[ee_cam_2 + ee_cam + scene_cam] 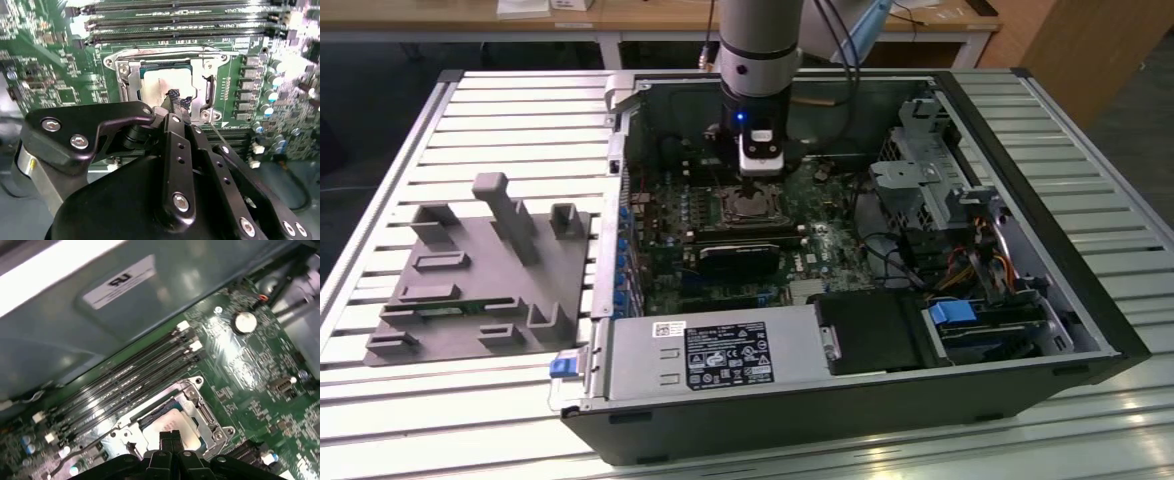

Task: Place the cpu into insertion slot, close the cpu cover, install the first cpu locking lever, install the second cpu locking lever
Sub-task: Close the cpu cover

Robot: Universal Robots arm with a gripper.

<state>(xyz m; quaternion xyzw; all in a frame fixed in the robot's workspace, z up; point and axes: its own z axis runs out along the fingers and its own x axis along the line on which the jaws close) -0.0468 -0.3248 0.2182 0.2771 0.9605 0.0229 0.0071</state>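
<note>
Cpu [160,86], a flat square chip with a dull silver-grey top, lies in the dark square insertion slot [736,212], framed by the thin silver metal cpu cover [131,80]. My black gripper [176,98] hovers just above it, fingertips pressed together.

We see an open computer case [854,425] lying on a slatted metal table [467,110], with a grey moulded fixture [480,280] resting on the table toward the exterior view's left. Inside the case we make out a green motherboard [660,215], a silver power supply [707,355] and a metal drive cage [921,170]. In the first wrist view, black memory slots [130,377] run side by side, and a coin battery [245,322] sits on the board.
</note>
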